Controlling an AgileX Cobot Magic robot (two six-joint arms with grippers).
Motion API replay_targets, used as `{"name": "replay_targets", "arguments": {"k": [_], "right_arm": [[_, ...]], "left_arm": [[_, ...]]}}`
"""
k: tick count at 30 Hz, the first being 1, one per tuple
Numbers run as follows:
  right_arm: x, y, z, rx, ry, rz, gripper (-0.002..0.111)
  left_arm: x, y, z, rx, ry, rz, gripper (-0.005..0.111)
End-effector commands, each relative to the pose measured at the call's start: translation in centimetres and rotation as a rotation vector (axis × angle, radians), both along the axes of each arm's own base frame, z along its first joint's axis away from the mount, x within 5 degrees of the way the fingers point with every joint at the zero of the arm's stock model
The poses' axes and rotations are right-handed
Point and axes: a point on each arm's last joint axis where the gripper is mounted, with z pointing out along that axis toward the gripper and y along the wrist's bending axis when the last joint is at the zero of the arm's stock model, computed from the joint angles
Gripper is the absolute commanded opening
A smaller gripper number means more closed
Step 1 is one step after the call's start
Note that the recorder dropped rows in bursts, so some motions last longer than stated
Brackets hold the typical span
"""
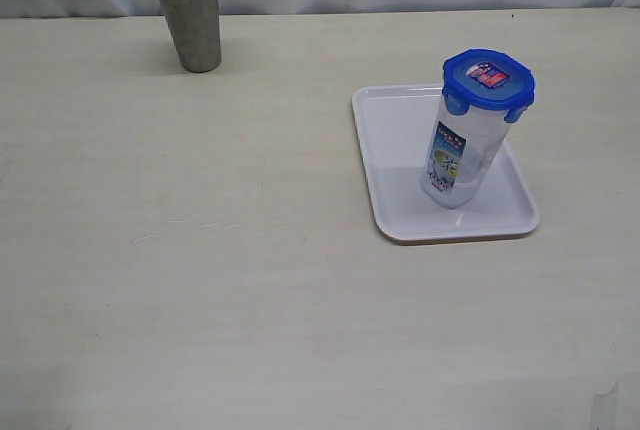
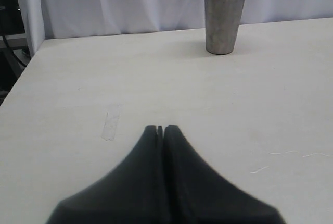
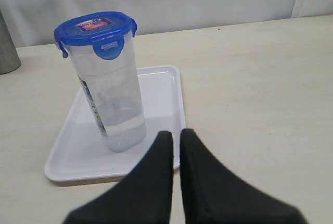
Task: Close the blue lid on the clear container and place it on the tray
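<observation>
In the exterior view, a flat white rectangular plastic tray [image 1: 395, 200] is seen right of centre on the pale desk [image 1: 200, 280]. A tall clear plastic container [image 1: 455, 160] with a printed label stands upright on the tray. It is capped by a round translucent blue plastic lid [image 1: 488, 78], whose visible flaps are folded down. A tapered steel cup [image 1: 187, 12] is seen at the upper left, well apart from the tray.

In the left wrist view, the left hand [image 2: 160, 129] is seen with its dark jaws pressed together and nothing held between them. The steel cup is seen standing beyond it on the desk.

In the right wrist view, the right hand [image 3: 176, 136] is likewise drawn closed, only a thin slit being left, and nothing is gripped. The lidded container is seen just beyond it, upright on the tray.
</observation>
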Motion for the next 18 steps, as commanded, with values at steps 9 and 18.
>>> {"name": "replay_targets", "arguments": {"k": [9,18], "right_arm": [[-0.02,0.01,-0.04,0.007,-0.003,-0.001,0.005],[-0.02,0.01,-0.04,0.007,-0.003,-0.001,0.005]], "left_arm": [[0.03,0.00,0.09,-0.011,-0.017,0.005,0.000],[0.01,0.01,0.03,-0.011,-0.010,0.005,0.000]]}}
